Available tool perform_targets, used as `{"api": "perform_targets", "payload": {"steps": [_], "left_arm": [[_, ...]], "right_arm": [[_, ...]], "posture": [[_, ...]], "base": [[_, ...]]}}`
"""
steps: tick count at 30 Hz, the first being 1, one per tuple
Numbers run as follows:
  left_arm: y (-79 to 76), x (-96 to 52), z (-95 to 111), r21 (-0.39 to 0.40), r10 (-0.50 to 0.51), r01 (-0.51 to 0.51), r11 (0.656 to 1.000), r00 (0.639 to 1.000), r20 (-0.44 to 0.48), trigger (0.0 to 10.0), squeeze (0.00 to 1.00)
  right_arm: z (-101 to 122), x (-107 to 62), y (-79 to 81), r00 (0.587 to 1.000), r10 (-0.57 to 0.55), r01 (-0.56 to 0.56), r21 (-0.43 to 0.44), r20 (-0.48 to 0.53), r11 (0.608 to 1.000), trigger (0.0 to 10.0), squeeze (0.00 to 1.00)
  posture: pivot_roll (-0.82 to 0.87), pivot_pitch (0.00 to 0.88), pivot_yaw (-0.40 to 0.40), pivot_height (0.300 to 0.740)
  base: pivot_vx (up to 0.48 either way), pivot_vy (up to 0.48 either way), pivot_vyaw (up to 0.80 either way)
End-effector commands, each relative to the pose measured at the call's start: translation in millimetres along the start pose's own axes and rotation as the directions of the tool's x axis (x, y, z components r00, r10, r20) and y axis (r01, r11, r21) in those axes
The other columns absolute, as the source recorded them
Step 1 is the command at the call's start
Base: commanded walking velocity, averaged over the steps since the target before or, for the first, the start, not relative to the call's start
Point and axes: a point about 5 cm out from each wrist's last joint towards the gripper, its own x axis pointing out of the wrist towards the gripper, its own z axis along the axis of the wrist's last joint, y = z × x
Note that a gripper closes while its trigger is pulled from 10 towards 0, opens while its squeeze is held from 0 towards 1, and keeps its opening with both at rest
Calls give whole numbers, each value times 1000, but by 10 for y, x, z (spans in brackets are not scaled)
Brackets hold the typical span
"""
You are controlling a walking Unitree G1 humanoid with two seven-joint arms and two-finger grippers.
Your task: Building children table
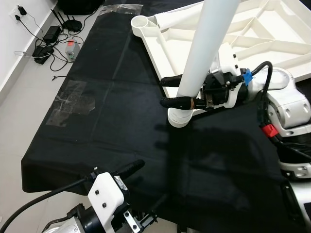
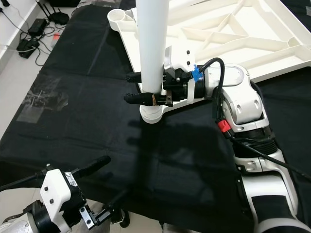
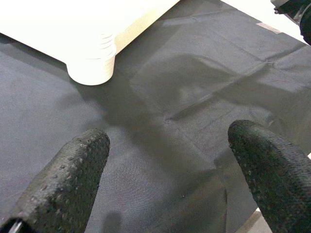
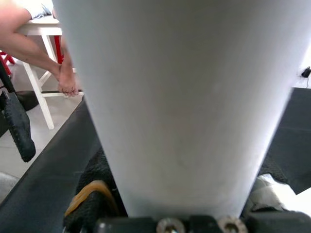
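Note:
A white children's tabletop [image 1: 272,34] lies upside down on a black cloth [image 1: 112,121], its ribbed underside up. A white table leg [image 1: 206,46] stands upright in the near corner socket [image 1: 179,116]. My right gripper [image 1: 171,91] is shut on the leg just above the socket, one black finger on each side. The leg [image 4: 180,97] sits close against the right wrist camera. A second socket [image 1: 142,23] at the far corner holds no leg. My left gripper [image 1: 146,189] is open low over the cloth's near edge, its fingertips [image 3: 73,179] spread with nothing between them.
Cables, a power strip and a router [image 1: 48,43] lie on the floor at the far left. Clear tape [image 1: 73,102] is stuck on the cloth's left part. A person's bare leg and foot [image 4: 63,77] rest beside a white chair in the right wrist view.

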Motion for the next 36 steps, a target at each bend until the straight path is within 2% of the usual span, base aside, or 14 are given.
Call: {"api": "perform_targets", "payload": {"steps": [1, 15, 25, 36], "left_arm": [[-19, -3, -46, -7, -4, 4, 1000, 1000, -12, 10000, 0], [-22, 2, -50, -6, -7, 7, 1000, 1000, -7, 10000, 0], [-23, 3, -58, -6, -8, 8, 1000, 1000, -5, 10000, 0], [-39, 4, -69, -7, -9, 9, 1000, 1000, -6, 10000, 0]], "right_arm": [[-130, 64, 88, 998, 30, -28, 36, -63, 999, 10000, 0], [-157, 115, 43, 996, -25, 38, 144, -87, 989, 10000, 0], [-170, 117, 40, 994, -68, 83, 176, -90, 981, 10000, 0], [-216, 142, 101, 986, -161, 166, 239, -41, 957, 10000, 0]], "posture": [[50, 397, 40, 740], [41, 398, 33, 740], [40, 395, 34, 740], [41, 382, 38, 740]], "base": [[0, 0, 0], [0, 0, 0], [0, 0, 0], [0, 0, 0]]}}
